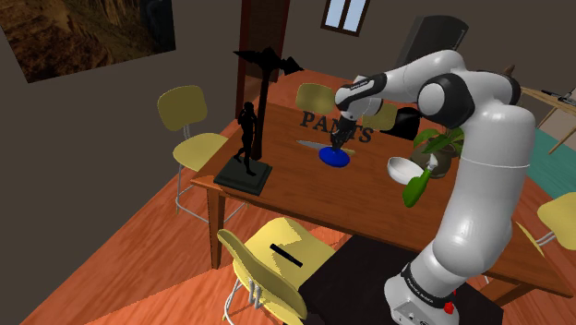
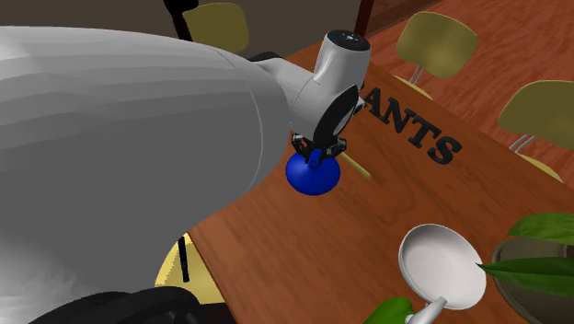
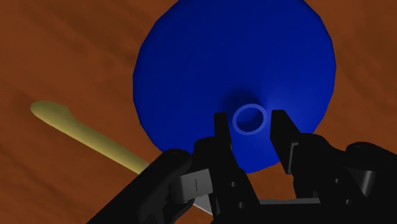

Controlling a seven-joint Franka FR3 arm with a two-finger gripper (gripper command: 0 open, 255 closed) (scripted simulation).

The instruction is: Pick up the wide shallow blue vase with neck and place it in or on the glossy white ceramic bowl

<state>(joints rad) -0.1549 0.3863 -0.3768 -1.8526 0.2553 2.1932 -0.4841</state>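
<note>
The blue vase [image 1: 334, 158] [image 2: 313, 175] is wide and flat with a short ring-topped neck, and it stands on the brown table [image 1: 295, 194]. My black gripper [image 1: 340, 140] [image 2: 315, 156] [image 3: 249, 121] hangs straight over it. The two fingers [image 3: 221, 127] stand either side of the neck with a thin gap on each side, so the gripper is open. The vase's body [image 3: 235, 57] spreads out below the fingers. The glossy white bowl [image 1: 402, 169] [image 2: 441, 264] sits on the table towards the shoulder view's right of the vase, apart from it.
A pale yellow utensil [image 3: 83, 130] [image 1: 309, 144] lies on the table right beside the vase. A black statue on a base [image 1: 247, 148] stands near the table's left end. A potted plant [image 1: 438, 148] and a green object [image 1: 415, 189] are close to the bowl. Yellow chairs [image 1: 277, 254] ring the table.
</note>
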